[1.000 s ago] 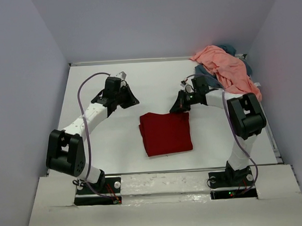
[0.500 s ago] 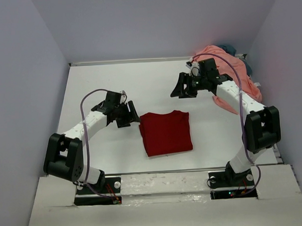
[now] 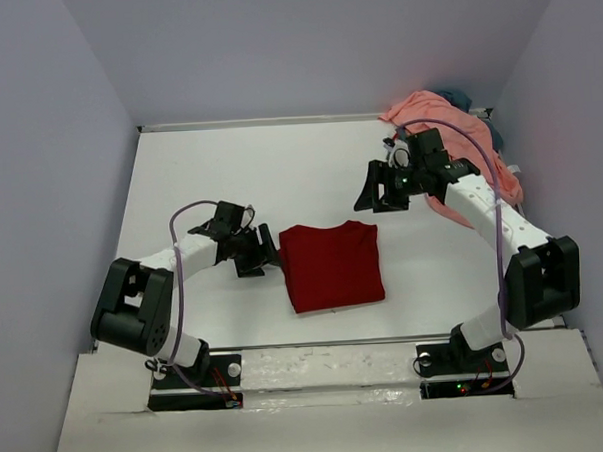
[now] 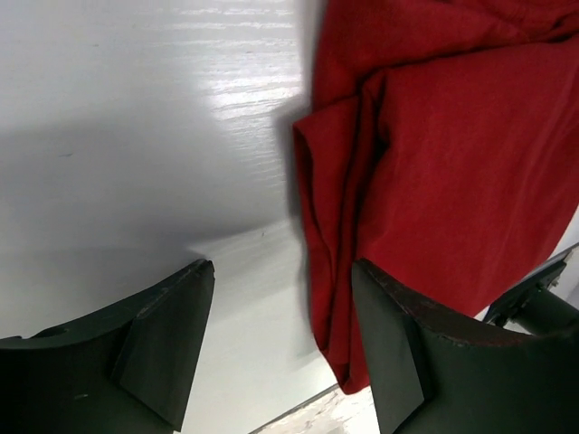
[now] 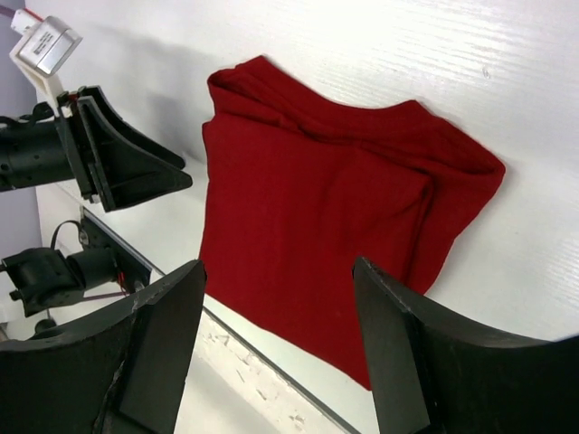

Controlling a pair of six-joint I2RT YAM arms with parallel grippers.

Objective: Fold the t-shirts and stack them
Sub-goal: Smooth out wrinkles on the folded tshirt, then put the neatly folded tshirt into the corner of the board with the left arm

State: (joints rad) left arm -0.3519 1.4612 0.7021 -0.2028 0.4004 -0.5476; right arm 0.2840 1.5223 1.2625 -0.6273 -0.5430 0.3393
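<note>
- The dark red cotton t-shirt point(image 3: 330, 267) lies folded into a neat rectangle in the middle of the white table point(image 3: 229, 169), just in front of the arms.
- A second ago the right gripper point(image 3: 377, 193) was down at the far right corner of that shirt. It has since lifted off and swung back, and now hangs above the table between the red shirt and the heap.
- Its jaws stand spread with nothing between them, and its wrist view looks down on the whole red rectangle.
- The left gripper point(image 3: 266, 254) has dropped from farther back to just beside the shirt's left edge. Its jaws are also spread and empty, over bare table.
- The crumpled salmon pink t-shirt point(image 3: 447, 130) sits in the far right corner, on top of a slate blue-grey t-shirt point(image 3: 494, 133).
- I'd say the first fold is done, and the red shirt's left edge comes next.
</note>
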